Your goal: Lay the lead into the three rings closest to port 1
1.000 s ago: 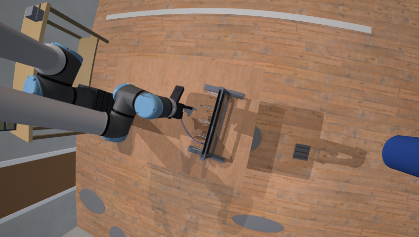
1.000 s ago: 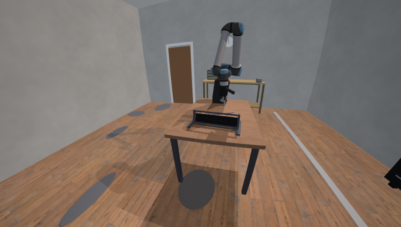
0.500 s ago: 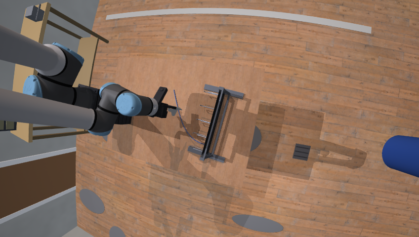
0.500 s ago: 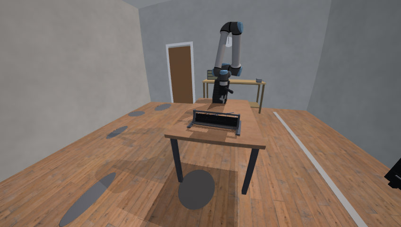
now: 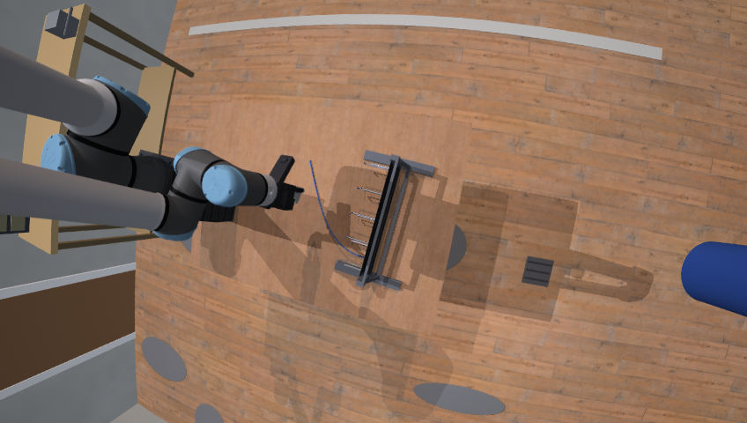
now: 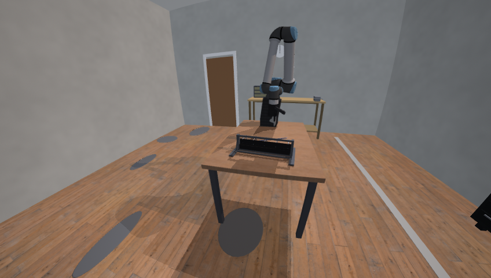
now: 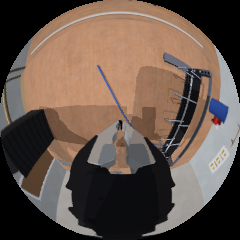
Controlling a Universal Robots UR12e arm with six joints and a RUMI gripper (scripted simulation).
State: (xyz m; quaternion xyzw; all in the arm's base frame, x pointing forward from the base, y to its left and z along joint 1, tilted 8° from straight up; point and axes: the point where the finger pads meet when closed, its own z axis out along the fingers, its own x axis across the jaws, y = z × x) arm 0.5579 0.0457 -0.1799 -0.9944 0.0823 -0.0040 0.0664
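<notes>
The rack (image 5: pixel 343 267) (image 6: pixel 265 146) (image 7: pixel 189 102) stands upright on its feet. The blue lead (image 5: pixel 323 211) (image 7: pixel 111 89) leaves the rack near its end by port 22 and curves out on the arm's side to a free end. It lies clear of the three rings closest to port 1, such as the steel ring (image 5: pixel 368 189). Whether it touches a ring near its plug is too small to tell. My gripper (image 5: pixel 299 194) (image 6: pixel 273 121) (image 7: pixel 119 120) is shut and empty, on the arm's side of the lead, away from the rack. In the wrist view the lead passes just beyond the fingertips.
The wooden table (image 6: pixel 255 167) bears the rack. The black arm base (image 6: pixel 265 115) stands at the table's far end. A shelf bench (image 6: pixel 299 99) stands behind it by the wall. A blue cylinder (image 5: pixel 718 278) shows at the right in the top view.
</notes>
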